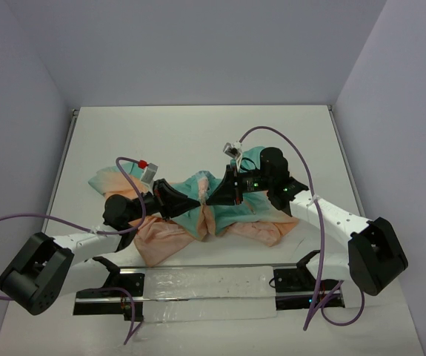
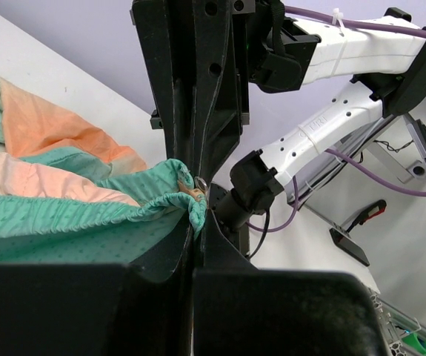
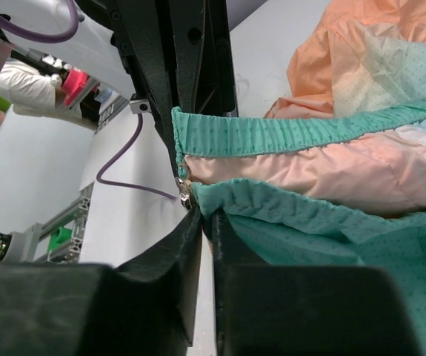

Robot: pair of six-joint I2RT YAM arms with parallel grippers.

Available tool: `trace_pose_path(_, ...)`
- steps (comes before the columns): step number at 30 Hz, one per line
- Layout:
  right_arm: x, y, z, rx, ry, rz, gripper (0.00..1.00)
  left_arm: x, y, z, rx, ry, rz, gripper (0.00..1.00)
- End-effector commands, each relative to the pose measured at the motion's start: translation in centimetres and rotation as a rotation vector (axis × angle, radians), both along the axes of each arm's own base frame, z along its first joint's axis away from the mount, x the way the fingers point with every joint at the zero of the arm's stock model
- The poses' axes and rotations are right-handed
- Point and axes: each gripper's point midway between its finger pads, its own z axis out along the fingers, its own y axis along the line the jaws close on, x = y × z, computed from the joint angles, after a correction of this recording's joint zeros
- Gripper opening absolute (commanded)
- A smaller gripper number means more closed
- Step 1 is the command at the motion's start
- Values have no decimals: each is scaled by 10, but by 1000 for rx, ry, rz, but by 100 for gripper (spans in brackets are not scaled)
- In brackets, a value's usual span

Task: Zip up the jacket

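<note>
The jacket (image 1: 170,239), peach-orange and teal, lies crumpled mid-table. My left gripper (image 1: 192,200) and right gripper (image 1: 217,193) meet tip to tip over its middle and hold a fold raised well above the table. In the left wrist view my left gripper (image 2: 198,221) is shut on the teal elastic hem of the jacket (image 2: 64,222), just below a small metal zipper slider (image 2: 198,187). In the right wrist view my right gripper (image 3: 207,216) is shut on the other teal hem edge of the jacket (image 3: 331,178), next to the zipper slider (image 3: 185,193). The zipper's teeth are hidden in the folds.
A clear plastic strip (image 1: 205,285) on black clamps runs along the near table edge between the arm bases. Purple cables (image 1: 20,219) loop off both arms. White walls close the table at left, back and right.
</note>
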Motion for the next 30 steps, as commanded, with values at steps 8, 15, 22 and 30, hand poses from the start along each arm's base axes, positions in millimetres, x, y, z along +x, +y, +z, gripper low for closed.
trace_pose_path(8, 4, 2, 25, 63, -77, -49, 0, 4, 5, 23, -72, -101, 51, 0)
trace_pose_path(15, 6, 0, 45, 150, -75, -119, 0, 6, 6, 20, -74, -82, 65, 0)
trace_pose_path(22, 15, 0, 50, 179, -51, -181, 0, 2, 6, 18, -91, -65, 45, 0)
trace_pose_path(30, 34, 0, 52, 187, -30, -295, 0, -5, 8, 18, -108, -60, 28, 0)
